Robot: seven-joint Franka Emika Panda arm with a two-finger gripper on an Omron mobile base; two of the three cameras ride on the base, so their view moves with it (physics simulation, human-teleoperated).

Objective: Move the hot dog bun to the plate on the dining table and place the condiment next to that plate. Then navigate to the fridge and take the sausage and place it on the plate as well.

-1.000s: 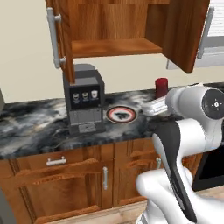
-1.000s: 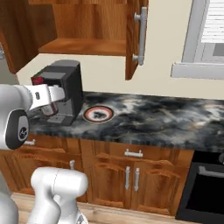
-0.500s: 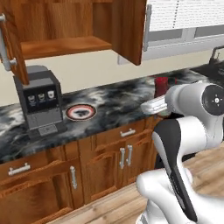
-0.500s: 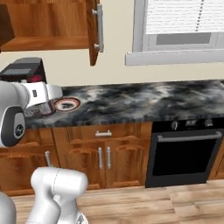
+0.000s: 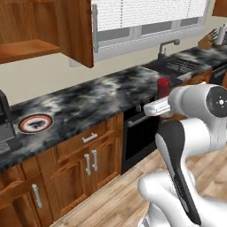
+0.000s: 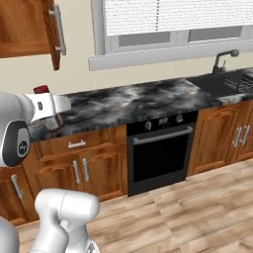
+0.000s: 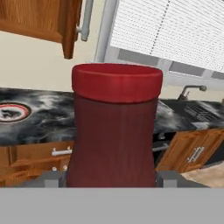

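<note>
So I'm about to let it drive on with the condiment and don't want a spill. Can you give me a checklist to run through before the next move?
1. Condiment sits between the end effector fingertips: ok.
2. Bottle upright, red cap on top: ok.
3. Bottle held clear of the wall counter: ok.
4. Dining table and plate in sight: not ok.
5. Floor ahead free of obstacles: ok.
6. Grip firm enough for driving: cannot tell.

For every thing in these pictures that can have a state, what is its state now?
condiment: upright, held between the fingers of the gripper.
gripper: shut on the condiment.
upper cabinet door: open.
oven door: closed.
lower cabinet doors: closed.
window blinds: lowered.
red-rimmed plate: lying flat on the counter.
</note>
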